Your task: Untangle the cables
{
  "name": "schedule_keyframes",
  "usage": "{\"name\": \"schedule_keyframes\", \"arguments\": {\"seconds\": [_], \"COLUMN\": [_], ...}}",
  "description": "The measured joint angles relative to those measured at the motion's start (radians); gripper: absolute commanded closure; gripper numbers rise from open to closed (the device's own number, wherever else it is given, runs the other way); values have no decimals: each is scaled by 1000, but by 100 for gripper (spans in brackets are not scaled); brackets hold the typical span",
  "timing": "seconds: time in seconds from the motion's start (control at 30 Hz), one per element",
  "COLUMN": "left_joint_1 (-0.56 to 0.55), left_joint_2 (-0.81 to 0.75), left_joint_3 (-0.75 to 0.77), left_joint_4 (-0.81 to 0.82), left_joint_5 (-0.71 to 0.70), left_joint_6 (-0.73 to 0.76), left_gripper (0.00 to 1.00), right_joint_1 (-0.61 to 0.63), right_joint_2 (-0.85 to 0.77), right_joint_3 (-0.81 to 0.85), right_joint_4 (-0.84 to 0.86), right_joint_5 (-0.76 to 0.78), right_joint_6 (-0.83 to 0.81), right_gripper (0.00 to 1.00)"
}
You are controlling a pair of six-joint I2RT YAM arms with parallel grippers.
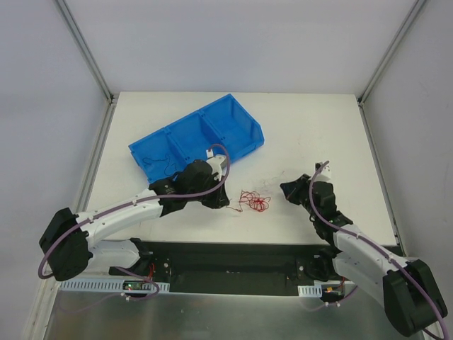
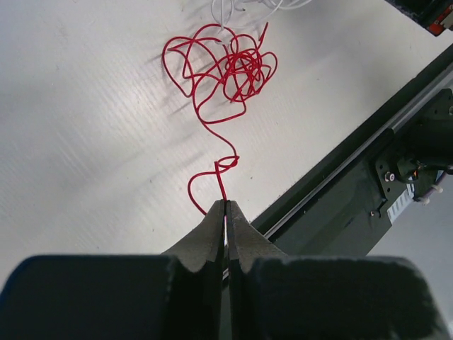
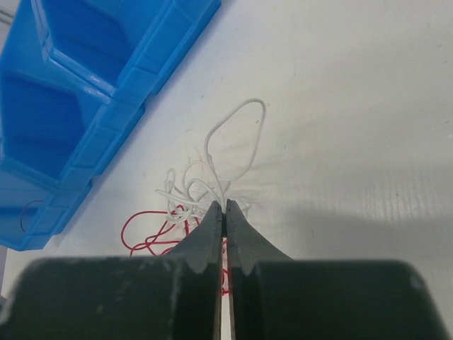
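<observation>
Cables point(image 1: 253, 201) here are a tiny heap of hair-thin curly wire sitting on the white surface point(image 1: 318, 127), between the two arms and just in front of the blue bin point(image 1: 233, 124). From the top camera it's mostly a red scribble, way smaller than either end effector.

Left wrist view shows the red wire point(image 2: 226, 71) best: a loose ball of loops and kinks, with one strand snaking out of it, making a little twist, then running straight into the left end effector point(image 2: 225, 205). Its fingers are pressed together on that strand's end, so it's got the red one pinched. A bit of white wire pokes in at the top edge, right against the red ball.

Right wrist view: the white wire point(image 3: 233, 134) is a pale clump with one tall loop standing out of it, red loops lying just beside it on the bin side. The right end effector point(image 3: 224, 207) has its fingers closed tight too, and white strands run right into the tips, so it looks clamped on the white one.

Both tips sit right at the heap, one each side.
</observation>
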Motion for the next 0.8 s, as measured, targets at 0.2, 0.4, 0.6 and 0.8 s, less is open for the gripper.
{"name": "schedule_keyframes", "arguments": {"seconds": [0.2,0.4,0.6,0.8], "left_joint_1": [0,0,0,0], "left_joint_2": [-111,-193,-208,-211], "left_joint_3": [-29,-5,84,208], "left_joint_4": [-49,-74,-94,-101], "left_joint_5": [-4,-3,-4,-12], "left_joint_6": [0,-2,16,78], "left_gripper": [100,100,100,100], "right_joint_1": [0,0,6,75], "right_joint_2": [-51,-121,-114,37], "right_joint_3": [3,22,50,89], "right_joint_4": [-119,-312,-279,-126], "right_joint_5": [127,303,204,-81], "right_joint_6": [50,140,19,-137], "right_gripper": [99,69,24,17]}}
